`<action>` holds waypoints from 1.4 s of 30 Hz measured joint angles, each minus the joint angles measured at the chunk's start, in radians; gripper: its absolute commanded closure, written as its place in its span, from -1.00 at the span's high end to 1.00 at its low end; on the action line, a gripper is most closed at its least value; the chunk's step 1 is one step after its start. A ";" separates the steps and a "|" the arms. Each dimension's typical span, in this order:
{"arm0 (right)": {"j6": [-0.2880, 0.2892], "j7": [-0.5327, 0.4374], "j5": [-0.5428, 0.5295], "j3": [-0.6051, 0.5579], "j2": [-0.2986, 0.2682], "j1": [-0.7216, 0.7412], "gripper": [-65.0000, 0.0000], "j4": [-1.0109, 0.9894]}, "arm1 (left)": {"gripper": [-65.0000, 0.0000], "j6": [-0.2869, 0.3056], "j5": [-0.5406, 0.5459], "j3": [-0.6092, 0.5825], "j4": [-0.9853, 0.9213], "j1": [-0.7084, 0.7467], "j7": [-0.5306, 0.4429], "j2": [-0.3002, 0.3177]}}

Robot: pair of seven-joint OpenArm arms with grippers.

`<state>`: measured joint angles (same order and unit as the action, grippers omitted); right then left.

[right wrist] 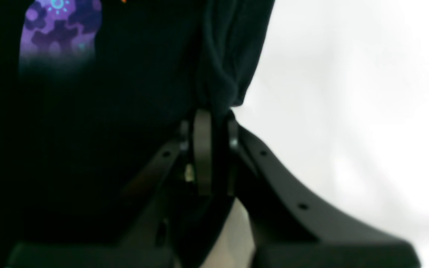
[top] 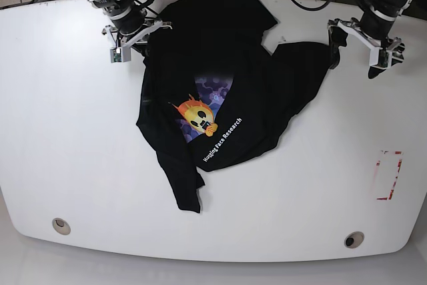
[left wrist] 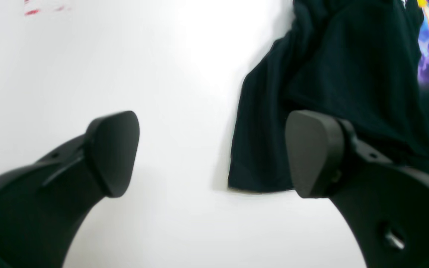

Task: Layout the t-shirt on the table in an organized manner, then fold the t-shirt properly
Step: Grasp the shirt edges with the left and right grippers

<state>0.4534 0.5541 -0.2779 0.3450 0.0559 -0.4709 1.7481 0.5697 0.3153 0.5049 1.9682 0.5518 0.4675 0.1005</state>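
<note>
The t-shirt [top: 227, 91] lies crumpled on the table [top: 73, 158], in its far middle part, print side up. Its top edge reaches almost to the table's far rim, and one narrow flap trails down toward the near edge.

The right gripper [right wrist: 214, 123] sits at the shirt's far corner on the left of the base view. Its jaws are pressed together on a bunched fold of the black cloth, which rises straight out of the pinch in the right wrist view (the purple hexagons of the print show just beyond). The left gripper [left wrist: 212, 152] hangs at the shirt's other side, on the right of the base view, with its jaws spread wide and nothing between them. One finger [left wrist: 313, 152] is over the edge of the black cloth and the other is over bare white table; a squared corner of the cloth lies between them, nearer the first.

The shirt's long axis runs roughly from the far edge toward the near edge, leaning a little to the left as it comes nearer. The white lettering slants upward to the right, so the print is turned askew to the table's edges. A red-and-white tape mark [top: 388, 175] lies well apart from the shirt, toward the right side.
</note>
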 measured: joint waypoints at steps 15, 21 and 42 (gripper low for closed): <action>0.000 0.000 0.000 0.000 0.002 0.000 -1.00 0.000 | 0.82 0.008 -0.055 -0.072 -0.049 -0.121 0.233 0.003; 0.000 0.000 0.000 -0.003 0.002 0.000 -1.00 0.000 | 0.82 0.007 -0.140 -0.096 -0.116 -0.118 0.245 0.006; 0.000 0.001 0.000 -0.002 0.002 0.000 -1.00 0.005 | 0.44 0.015 -0.119 -0.182 -0.247 -0.162 0.198 0.003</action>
<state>0.4534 0.5552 -0.2779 0.3435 0.0578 -0.4709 1.7535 0.5846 0.1967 0.3225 1.7214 0.3901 0.6651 0.1040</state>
